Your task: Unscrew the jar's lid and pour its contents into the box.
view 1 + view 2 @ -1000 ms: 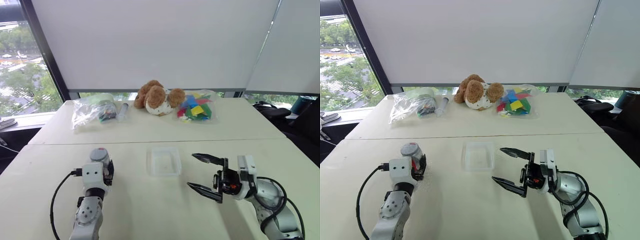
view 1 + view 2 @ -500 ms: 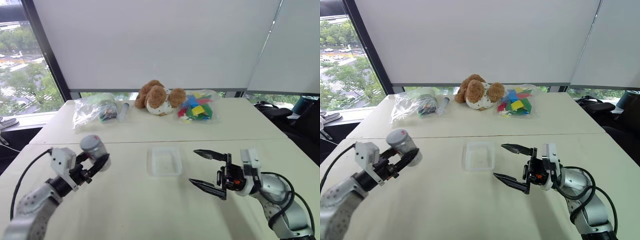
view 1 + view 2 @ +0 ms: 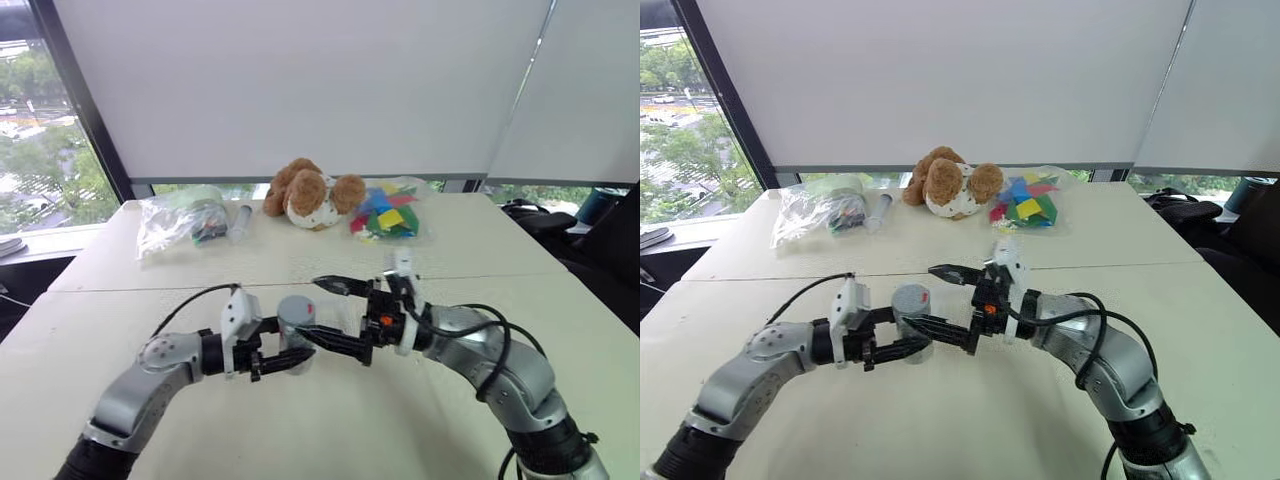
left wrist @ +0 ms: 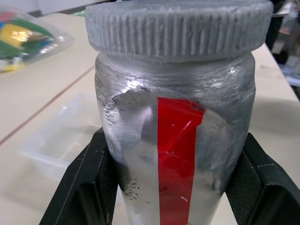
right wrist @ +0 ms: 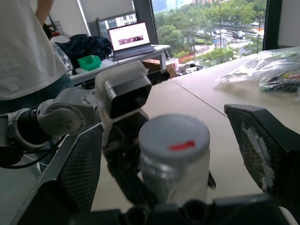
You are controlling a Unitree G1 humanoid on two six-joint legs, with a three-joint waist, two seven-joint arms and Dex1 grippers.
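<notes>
My left gripper (image 3: 284,358) is shut on the jar (image 3: 296,322), a small cloudy grey cylinder with a red strip (image 4: 177,154) down its side. It holds the jar above the middle of the table, leaning a little toward my right gripper (image 3: 312,310). The ribbed grey lid (image 4: 178,28) sits on the jar and has a red mark on top (image 5: 182,146). My right gripper is open, with one finger on each side of the lid (image 5: 174,139) and a gap to it on both sides. The box (image 4: 54,136) lies on the table behind the jar. The contents are hidden inside the cloudy jar.
Along the table's far side lie a brown teddy bear (image 3: 305,195), a clear bag of coloured blocks (image 3: 388,212), another clear bag (image 3: 178,218) and a grey tube (image 3: 243,220). A person in a white shirt (image 5: 26,51) stands off to my left by a desk with a laptop (image 5: 129,38).
My left gripper has swung right and up with the jar, from the table's left to its middle. My right gripper has moved left and up, and its open fingers now flank the lid.
</notes>
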